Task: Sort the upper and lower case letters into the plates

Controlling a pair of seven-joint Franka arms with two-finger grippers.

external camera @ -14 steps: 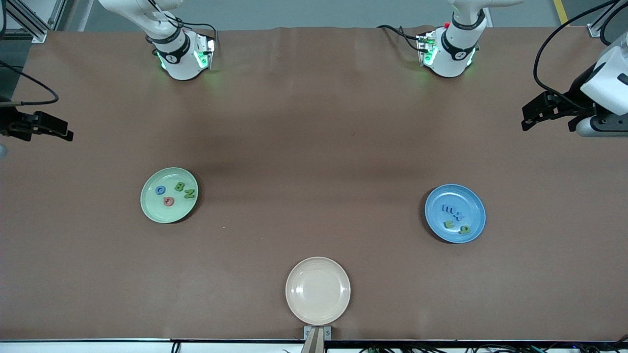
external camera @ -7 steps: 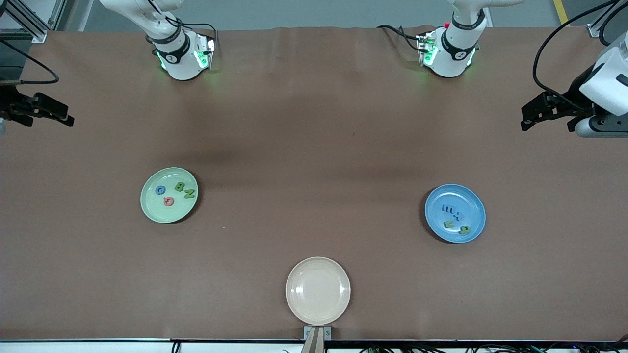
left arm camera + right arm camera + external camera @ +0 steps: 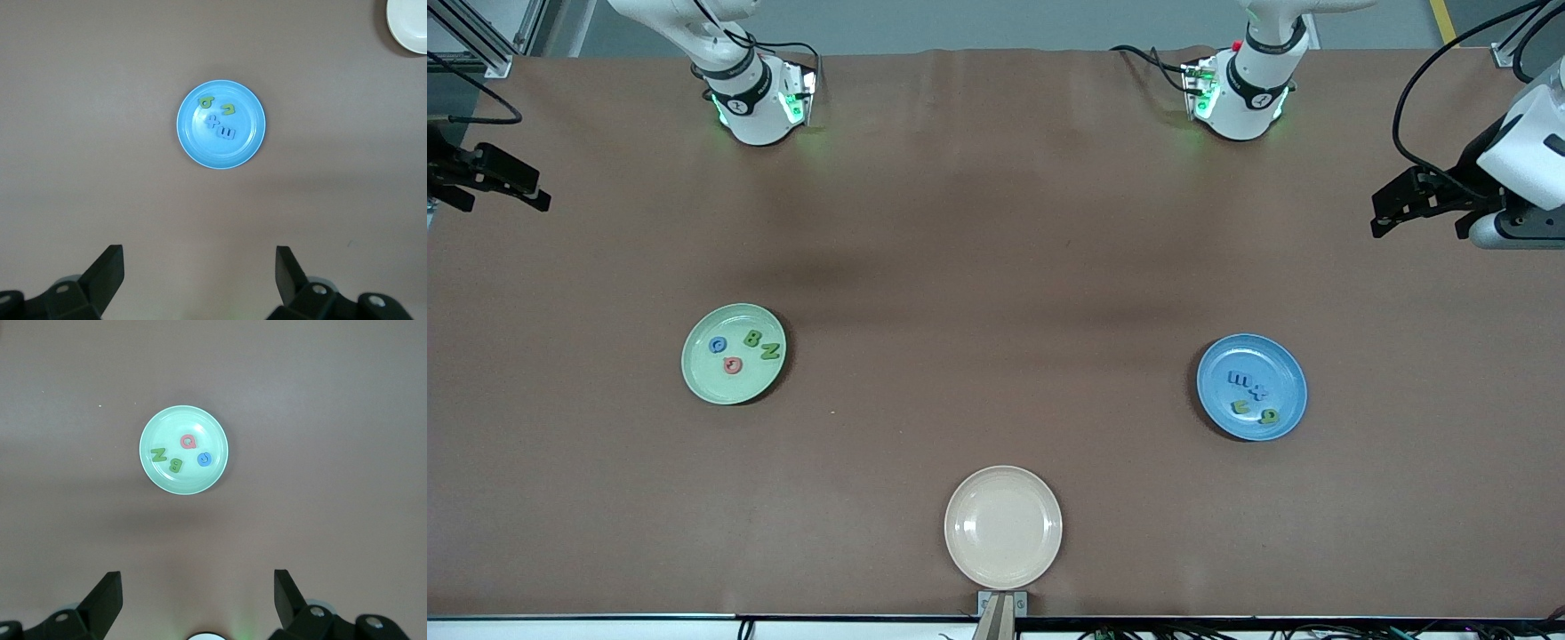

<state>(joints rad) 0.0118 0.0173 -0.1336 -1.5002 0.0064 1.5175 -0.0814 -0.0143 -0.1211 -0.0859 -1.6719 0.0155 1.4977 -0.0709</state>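
The pale green plate (image 3: 710, 384) lies toward the right arm's end of the table and holds several capital letters: a blue C (image 3: 717, 345), green B (image 3: 752, 338), green N (image 3: 770, 351) and pink Q (image 3: 733, 364). The blue plate (image 3: 1282, 363) lies toward the left arm's end and holds several small letters (image 3: 1238, 378), blue and green. My right gripper (image 3: 503, 191) hangs open and empty over the table's edge at its own end. My left gripper (image 3: 1418, 229) is likewise open and empty over the other end. The right wrist view looks down on the green plate (image 3: 172, 425), the left wrist view on the blue plate (image 3: 199, 144).
A cream-beige plate (image 3: 1003, 527) sits with nothing on it by the table's edge nearest the front camera, midway between the two ends, and shows at a corner of the left wrist view (image 3: 410, 23). Brown tabletop (image 3: 996, 293) spreads between the plates.
My right gripper has drifted along the table's end toward the robots' bases. The left arm, the plates and the letters have not moved.
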